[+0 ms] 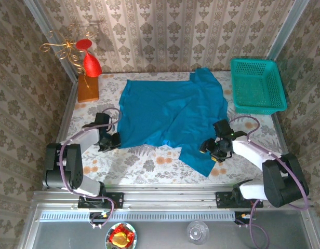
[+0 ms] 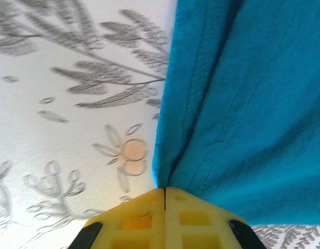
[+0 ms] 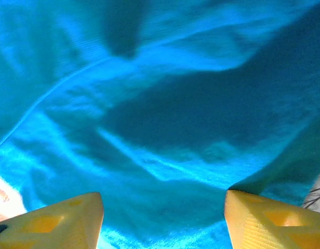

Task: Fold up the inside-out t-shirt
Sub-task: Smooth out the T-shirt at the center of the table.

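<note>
— From the left, what is on the table [image 1: 144, 163]?
— One left gripper [image 1: 109, 141] [image 2: 164, 191], pinched shut on the hem at the near left corner of the one t-shirt [image 1: 170, 114] [image 2: 253, 104] [image 3: 160, 104], spread mid-table.
— Further right?
— One right gripper [image 1: 217, 149] [image 3: 162, 199] over the shirt's near right flap, jaws wide, gripping nothing; one green basket [image 1: 253, 61] at the far right corner.

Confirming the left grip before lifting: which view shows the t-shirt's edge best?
Left wrist: the t-shirt shows its stitched hem running into the shut left end effector. Top external shows the whole shirt, small; right wrist shows rumpled cloth.
</note>
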You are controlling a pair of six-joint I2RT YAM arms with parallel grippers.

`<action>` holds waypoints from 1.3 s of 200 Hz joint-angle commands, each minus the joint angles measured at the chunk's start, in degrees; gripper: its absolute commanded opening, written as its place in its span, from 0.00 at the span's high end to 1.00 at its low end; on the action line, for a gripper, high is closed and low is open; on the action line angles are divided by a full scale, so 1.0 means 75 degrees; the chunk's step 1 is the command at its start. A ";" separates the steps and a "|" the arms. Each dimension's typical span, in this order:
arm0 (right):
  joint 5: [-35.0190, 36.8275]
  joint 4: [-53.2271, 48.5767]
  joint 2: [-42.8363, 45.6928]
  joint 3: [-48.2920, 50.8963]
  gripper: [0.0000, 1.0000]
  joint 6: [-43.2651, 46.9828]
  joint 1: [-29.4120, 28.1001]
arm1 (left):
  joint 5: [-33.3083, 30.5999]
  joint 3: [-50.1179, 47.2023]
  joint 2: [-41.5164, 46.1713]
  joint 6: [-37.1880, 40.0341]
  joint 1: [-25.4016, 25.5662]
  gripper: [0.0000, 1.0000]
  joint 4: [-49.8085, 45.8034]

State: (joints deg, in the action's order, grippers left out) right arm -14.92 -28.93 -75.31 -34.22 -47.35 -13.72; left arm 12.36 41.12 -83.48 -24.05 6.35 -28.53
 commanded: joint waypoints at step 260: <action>0.0574 -0.0283 -0.0539 -0.1724 0.33 0.0793 0.1378 | -0.0591 -0.1757 0.4874 -0.2780 -0.0390 0.97 -0.1738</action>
State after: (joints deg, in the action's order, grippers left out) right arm -7.70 -32.86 -76.62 -45.15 -45.12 -4.86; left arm 11.62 30.65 -51.66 -38.96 3.31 -37.36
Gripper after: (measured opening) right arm 0.671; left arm 0.050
